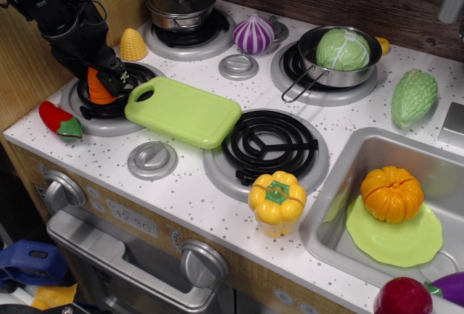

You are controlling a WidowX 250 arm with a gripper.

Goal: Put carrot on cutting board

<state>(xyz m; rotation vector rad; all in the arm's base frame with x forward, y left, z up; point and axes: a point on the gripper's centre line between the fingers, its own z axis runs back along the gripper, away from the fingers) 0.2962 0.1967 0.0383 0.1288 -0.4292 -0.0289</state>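
The carrot point(97, 87) sits on the front-left burner point(90, 107), a small orange cone just left of the cutting board point(183, 111), not on it. The gripper point(110, 80) is low over the carrot, its black fingers at the cone's right side and partly covering it. It is still open, not yet clamped on the carrot, though the arm hides any contact.

The board lies diagonally beside the burner, its handle loop end nearest the gripper and overlapping the burner's rim. Its surface is bare. A red chili pepper point(58, 121) lies near the front-left edge of the counter, just beside the burner, and a yellow corn piece point(133, 44) stands behind it.

The risks come mostly from the carrot's shape and the tight spacing. A smooth tapered cone can squirt out of a pinch if the fingers sit too near the tip, and it would then roll off the burner coils. If the lift is too shallow, the carrot or a finger could catch the board's raised handle end and shove the board sideways. A release from too high might let the cone bounce off the board.
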